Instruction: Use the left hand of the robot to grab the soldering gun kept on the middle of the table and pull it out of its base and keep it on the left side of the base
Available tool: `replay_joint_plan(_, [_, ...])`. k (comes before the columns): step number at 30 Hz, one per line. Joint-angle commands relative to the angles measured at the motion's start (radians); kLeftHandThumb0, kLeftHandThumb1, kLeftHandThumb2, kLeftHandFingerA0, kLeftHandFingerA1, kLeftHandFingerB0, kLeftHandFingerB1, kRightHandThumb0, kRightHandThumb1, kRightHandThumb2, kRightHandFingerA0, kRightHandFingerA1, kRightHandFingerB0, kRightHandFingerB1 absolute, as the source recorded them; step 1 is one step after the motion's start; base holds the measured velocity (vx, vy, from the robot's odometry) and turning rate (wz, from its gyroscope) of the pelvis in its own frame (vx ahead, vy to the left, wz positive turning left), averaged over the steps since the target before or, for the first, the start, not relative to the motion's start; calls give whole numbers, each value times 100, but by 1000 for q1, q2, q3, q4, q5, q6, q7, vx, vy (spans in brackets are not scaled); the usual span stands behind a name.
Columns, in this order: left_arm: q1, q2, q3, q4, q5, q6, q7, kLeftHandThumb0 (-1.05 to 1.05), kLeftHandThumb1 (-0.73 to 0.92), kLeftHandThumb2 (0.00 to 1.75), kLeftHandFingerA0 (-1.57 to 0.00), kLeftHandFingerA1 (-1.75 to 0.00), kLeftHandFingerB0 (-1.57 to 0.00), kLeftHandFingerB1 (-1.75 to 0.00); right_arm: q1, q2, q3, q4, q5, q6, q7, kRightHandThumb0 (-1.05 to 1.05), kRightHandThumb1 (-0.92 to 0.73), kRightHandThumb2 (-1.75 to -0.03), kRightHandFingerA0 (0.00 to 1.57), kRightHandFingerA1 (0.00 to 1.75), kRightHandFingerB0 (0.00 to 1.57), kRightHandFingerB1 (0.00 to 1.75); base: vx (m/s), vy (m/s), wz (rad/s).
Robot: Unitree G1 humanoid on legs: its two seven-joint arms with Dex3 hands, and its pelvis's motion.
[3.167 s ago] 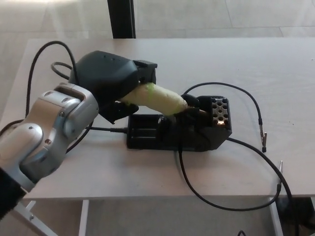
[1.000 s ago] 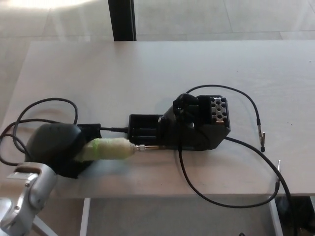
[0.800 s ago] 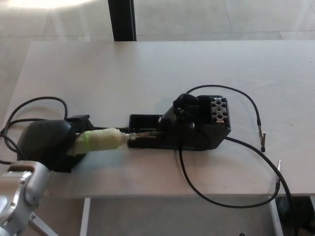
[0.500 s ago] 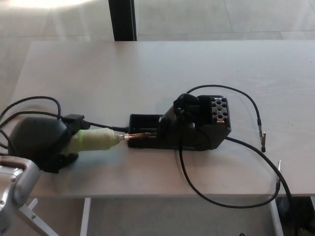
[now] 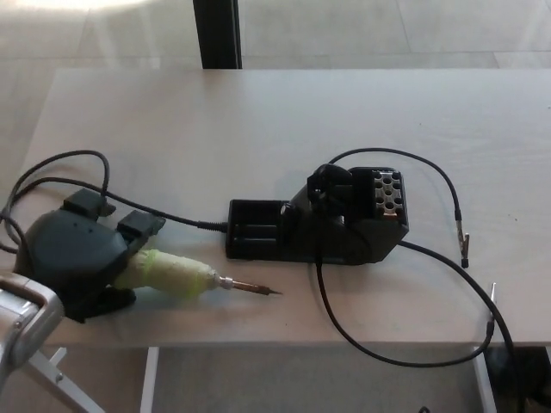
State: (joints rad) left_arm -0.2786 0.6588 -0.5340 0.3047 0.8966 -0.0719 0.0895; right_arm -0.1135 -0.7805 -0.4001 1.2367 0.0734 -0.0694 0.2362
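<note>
The soldering gun has a pale green handle and a thin metal tip that points right. It lies low over the table's front left part, out of the black base. My left hand sits to the left of the base. Its two upper fingers look lifted off the handle, and whether it still grips the gun is unclear. The gun's black cord loops behind the hand. My right hand is out of the picture.
A long black cable runs from the base over the table's front edge. Another cable curves to a small probe at the right. A dark post stands behind the table.
My left hand has pulled the gun leftward out of the base and lowered it to the front left. In the last half second the tip swung away from the base and the upper fingers spread.
</note>
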Motion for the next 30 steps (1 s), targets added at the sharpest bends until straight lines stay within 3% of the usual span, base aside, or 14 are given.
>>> replay_joint_plan(1, [-1,49,59,-90,-86,-45,-161,-75,69,61,0,0,0,0,6,-18,-6,6,16,-20,-1,-105,-28,-111,67,60,50,40,0,0,0])
replay_joint_plan(2, [-4,57,76,-110,-120,-49,-196,-91,55,87,0,-18,0,0,5,-17,-6,7,17,-22,0,-105,-29,-105,66,61,47,40,0,0,0])
replay_joint_plan(6, [-22,118,152,-237,-310,-26,-460,-72,62,74,0,0,0,-2,10,-18,-13,5,24,-22,2,-105,-26,-108,67,61,43,36,0,0,0])
replay_joint_plan(7, [-25,151,176,-282,-375,-7,-548,-90,56,88,0,-19,0,0,11,-20,-13,5,24,-20,0,-105,-24,-110,68,62,43,35,0,0,0])
replay_joint_plan(15, [43,332,367,-398,-653,59,-784,-82,53,80,0,0,-6,0,16,-20,-21,11,31,-14,2,-105,-25,-106,64,59,42,34,0,0,0])
replay_joint_plan(17, [55,370,448,-388,-767,112,-877,-92,55,88,0,-7,-4,-1,20,-20,-21,12,31,-16,3,-105,-25,-104,66,61,42,34,0,0,0])
replay_joint_plan(18, [58,393,502,-405,-828,196,-951,-71,50,91,0,-27,-3,-29,23,-20,-22,13,31,-15,2,-105,-25,-103,66,61,41,34,0,0,0])
replay_joint_plan(19, [62,406,601,-396,-942,332,-1056,-57,69,60,-25,-48,-21,-35,26,-19,-23,11,33,-16,3,-105,-26,-103,65,61,40,34,0,0,0])
replay_joint_plan(21, [65,411,643,-392,-991,387,-1100,-57,69,60,-25,-48,-21,-35,28,-18,-24,10,33,-17,4,-105,-26,-103,65,61,40,34,0,0,0])
replay_joint_plan(23, [126,409,818,-351,-1078,420,-1149,-56,69,60,-43,-51,-34,-41,26,-17,-25,12,35,-14,5,-105,-26,-102,66,62,41,34,0,0,0])
replay_joint_plan(25, [270,255,1170,-281,-1205,392,-1074,-52,76,62,-56,-52,-48,-44,27,-13,-24,11,35,-17,7,-105,-29,-100,62,60,40,35,0,0,0])
replay_joint_plan(26, [282,234,1206,-264,-1227,387,-1063,-47,63,103,-52,-68,-33,-56,28,-11,-24,11,35,-16,6,-105,-27,-104,62,59,40,34,0,0,0])
replay_joint_plan(27, [308,181,1287,-214,-1284,385,-1041,-57,74,67,-52,-59,-41,-45,30,-10,-24,11,35,-16,4,-105,-21,-113,64,59,42,32,0,0,0])
replay_joint_plan(30, [372,39,1492,-69,-1392,462,-906,-57,76,63,-64,-50,-54,-44,34,-4,-19,7,31,-20,3,-105,-27,-104,65,63,39,35,0,0,0])
